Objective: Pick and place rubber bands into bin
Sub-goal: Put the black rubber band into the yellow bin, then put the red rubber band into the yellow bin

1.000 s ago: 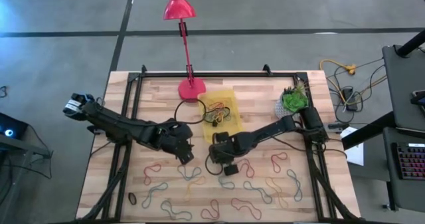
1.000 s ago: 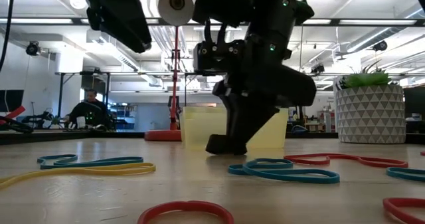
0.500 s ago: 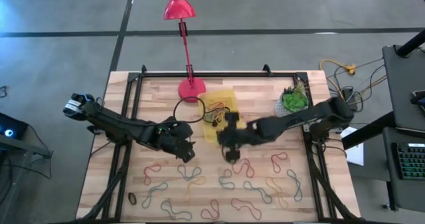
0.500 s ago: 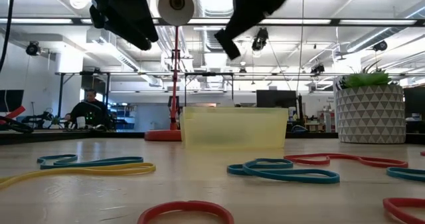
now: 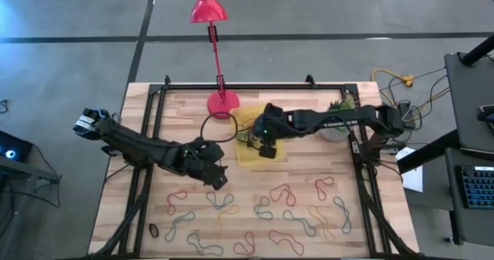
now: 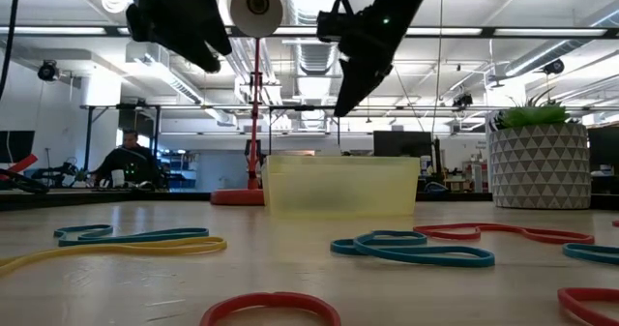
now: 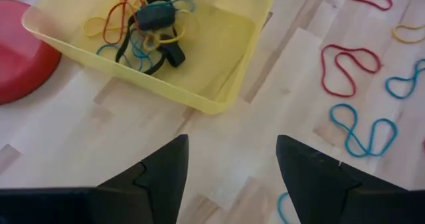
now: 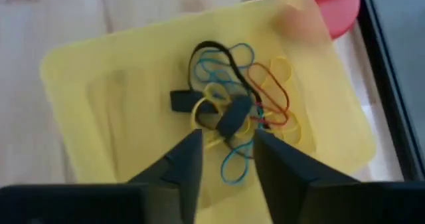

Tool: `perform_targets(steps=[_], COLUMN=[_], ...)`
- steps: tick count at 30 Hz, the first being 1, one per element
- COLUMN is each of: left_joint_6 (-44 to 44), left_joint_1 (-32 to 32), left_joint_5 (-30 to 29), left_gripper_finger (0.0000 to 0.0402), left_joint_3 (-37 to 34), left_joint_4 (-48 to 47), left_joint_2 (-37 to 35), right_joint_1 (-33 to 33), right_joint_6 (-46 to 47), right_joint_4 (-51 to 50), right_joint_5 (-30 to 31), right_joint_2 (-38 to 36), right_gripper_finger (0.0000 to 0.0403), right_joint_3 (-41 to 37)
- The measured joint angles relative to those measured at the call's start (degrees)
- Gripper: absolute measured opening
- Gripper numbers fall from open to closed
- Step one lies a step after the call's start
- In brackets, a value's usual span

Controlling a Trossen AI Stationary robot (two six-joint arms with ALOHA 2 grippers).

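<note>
Many coloured rubber bands (image 5: 282, 194) lie flat on the near half of the wooden table, also showing in the low view (image 6: 411, 249). The yellow translucent bin (image 5: 272, 107) stands by the lamp base and holds a tangle of bands (image 8: 232, 111) on its floor. My right gripper (image 5: 265, 150) hovers over the bin's near part, fingers pointing down, open with a narrow gap (image 8: 228, 141). My left gripper (image 5: 218, 179) hangs open above bare wood on the near-left side of the bin (image 7: 219, 51), well off the table (image 6: 208, 55).
The red lamp base (image 5: 222, 103) and its pole stand just left of the bin. A white pot with a green plant (image 5: 340, 119) sits to the right. A black cable loop (image 5: 218, 127) lies beside the bin. A person (image 6: 126, 157) sits far behind the table.
My right gripper has risen from the table, where it stood among the bands near the middle, and swung toward the far edge until it hangs over the bin. The left arm has stayed where it was.
</note>
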Motion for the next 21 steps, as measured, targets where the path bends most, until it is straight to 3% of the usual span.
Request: perform_targets(steps=[5,10,21], left_joint_6=[-2.2,-3.5,-3.3], left_joint_1=[-1.2,-1.7,-1.8], left_joint_5=[0.2,0.2,0.1], left_gripper_finger=[0.0212,0.0212,0.0212], left_joint_3=[-0.3,-1.3,-4.1], left_joint_4=[-0.1,0.1,3.4], left_joint_2=[0.0,0.0,0.0], right_joint_1=[4.7,11.9,28.7], right_joint_6=[-5.5,-6.5,20.1], right_joint_4=[-7.0,-15.9,-15.4], right_joint_5=[-3.8,-5.0,-7.4], right_joint_2=[-1.5,-2.4,-14.4], right_gripper_finger=[0.0187,0.02,0.0201], right_joint_3=[0.0,-3.3,-26.3])
